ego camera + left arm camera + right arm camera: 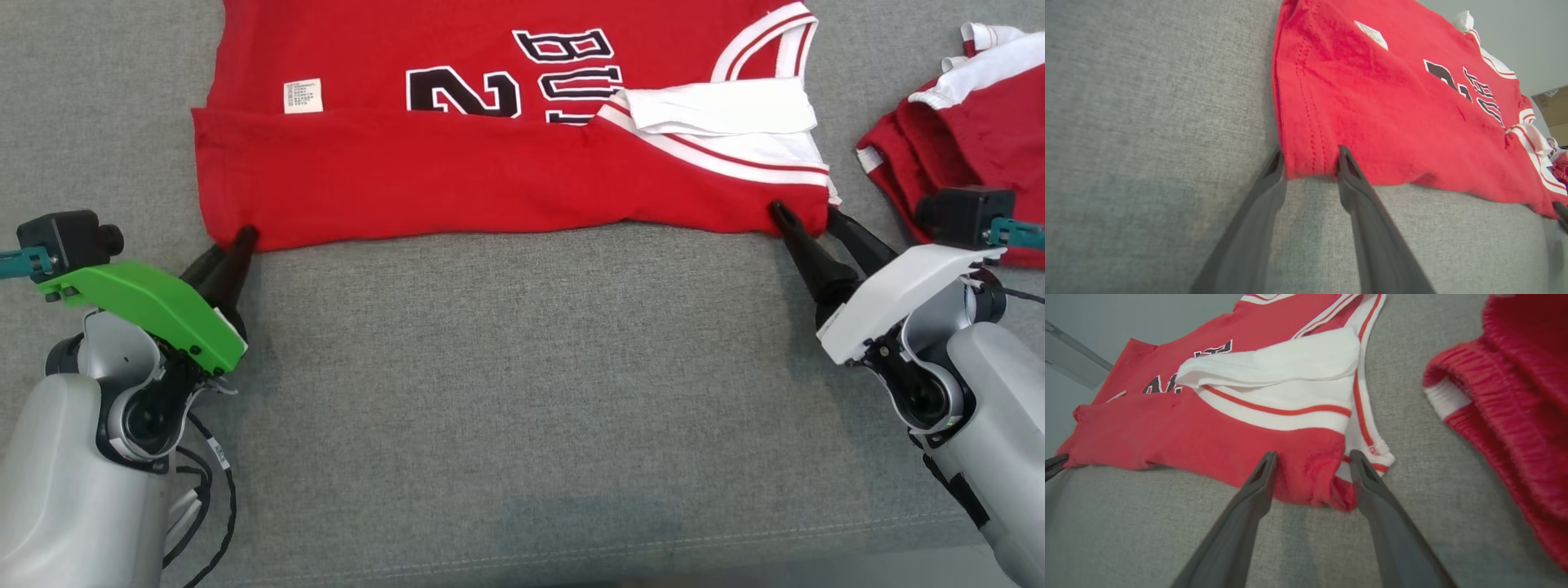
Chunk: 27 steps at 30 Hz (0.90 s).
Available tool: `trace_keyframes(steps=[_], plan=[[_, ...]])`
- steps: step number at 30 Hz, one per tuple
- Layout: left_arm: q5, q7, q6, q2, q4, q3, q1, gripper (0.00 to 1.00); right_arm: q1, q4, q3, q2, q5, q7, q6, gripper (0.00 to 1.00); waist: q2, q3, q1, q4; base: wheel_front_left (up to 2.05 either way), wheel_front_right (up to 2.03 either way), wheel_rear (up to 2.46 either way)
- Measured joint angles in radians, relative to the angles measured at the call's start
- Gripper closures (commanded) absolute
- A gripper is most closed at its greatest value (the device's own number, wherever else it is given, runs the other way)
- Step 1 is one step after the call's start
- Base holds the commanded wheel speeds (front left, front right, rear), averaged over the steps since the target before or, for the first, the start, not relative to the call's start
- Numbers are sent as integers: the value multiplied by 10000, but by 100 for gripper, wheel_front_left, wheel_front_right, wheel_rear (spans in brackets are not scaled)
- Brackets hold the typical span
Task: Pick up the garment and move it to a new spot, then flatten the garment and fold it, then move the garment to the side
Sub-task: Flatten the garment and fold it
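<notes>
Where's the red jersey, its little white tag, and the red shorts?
red jersey (408, 184), head view, on its folded lower flap.
white tag (302, 95), head view, middle of the tag.
red shorts (980, 139), head view, red cloth under the white band.

This looks to me like a staged test room or lab, not a lived-in home, though I can't be certain. The work surface (522, 392) under my left gripper (1309, 151) and right gripper (1313, 453) is grey woven upholstery cloth, with a stitched seam (735, 541) behind the fingers, like a cushion or a covered bench. Ahead of the left gripper, past the red jersey (1392, 114), I see a bare grey wall (1515, 32) and a cardboard box (1553, 110). Just right of the right gripper lies a second red garment (1515, 416), and far ahead to its left a pale panel (1069, 359).
</notes>
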Motion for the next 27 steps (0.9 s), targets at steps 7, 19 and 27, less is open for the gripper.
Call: trace_keyframes(steps=[7,19,27], plan=[[-247,151,-169,8,257,36,-9,100,-247,-165,27,-146,132,474,73,100,0,-121,0,46,0,0,0],[-644,477,-418,98,203,15,380,100,252,-637,-407,-936,1068,1279,134,100,0,-778,0,290,0,0,0],[-857,481,-479,115,-117,104,1402,100,1591,-1091,-575,-1260,1674,1710,-13,100,0,-1303,0,529,0,0,0]])
